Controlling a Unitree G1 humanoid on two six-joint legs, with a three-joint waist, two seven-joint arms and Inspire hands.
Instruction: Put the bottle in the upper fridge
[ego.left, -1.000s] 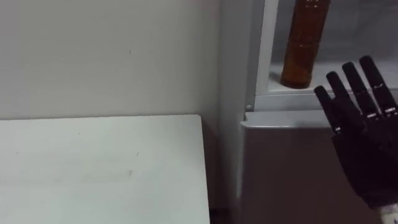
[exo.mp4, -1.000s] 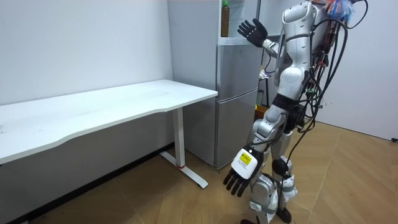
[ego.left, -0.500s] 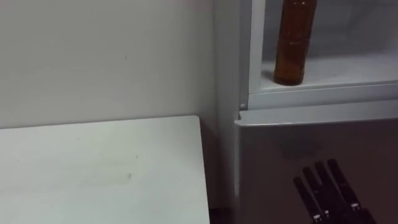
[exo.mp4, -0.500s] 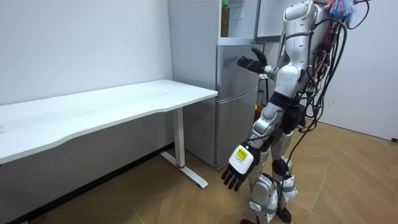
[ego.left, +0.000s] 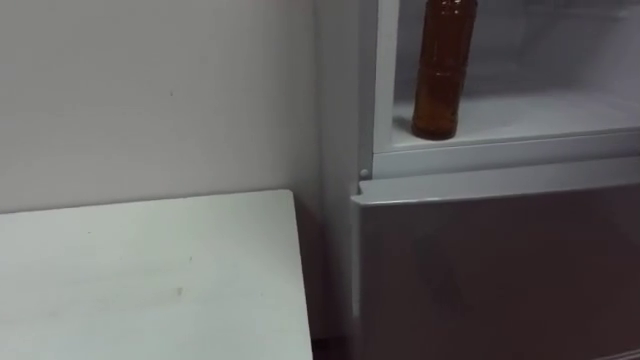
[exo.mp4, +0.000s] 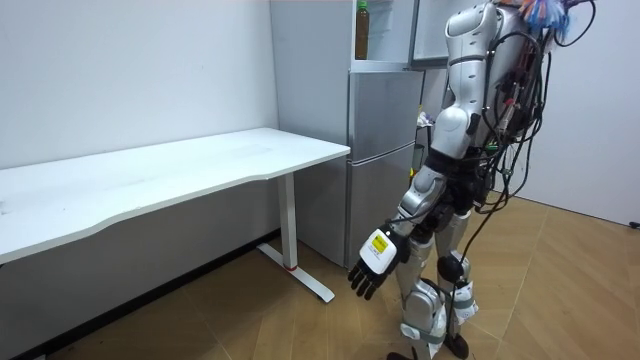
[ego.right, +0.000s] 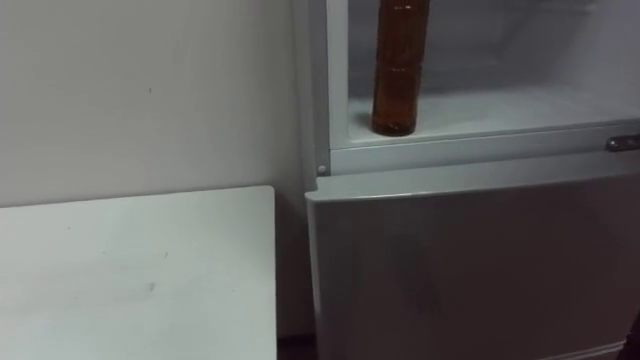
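While the robot stands upright on the wooden floor (exo.mp4: 570, 290) just in front of the fridge, its left robot hand (exo.mp4: 370, 268) hangs low beside its thigh, fingers loosely spread and pointing down, holding nothing. On the near left lies the white bench (ego.left: 140, 275), its top bare and its right edge close beside the fridge without touching it; a narrow dark gap separates the two. Behind the bench rises a plain pale wall (ego.left: 150, 90). To the right, the grey lower fridge door (ego.left: 500, 270) is closed and faces the robot. Above it the upper compartment is open, its white frame (ego.left: 385, 80) running up the left side and a white shelf (ego.left: 545, 110) stretching off to the right. The brown bottle (ego.left: 442, 70) stands upright on that shelf, at the near left corner, just beside the frame and close to the shelf's front edge. Its top runs out of both eye views.
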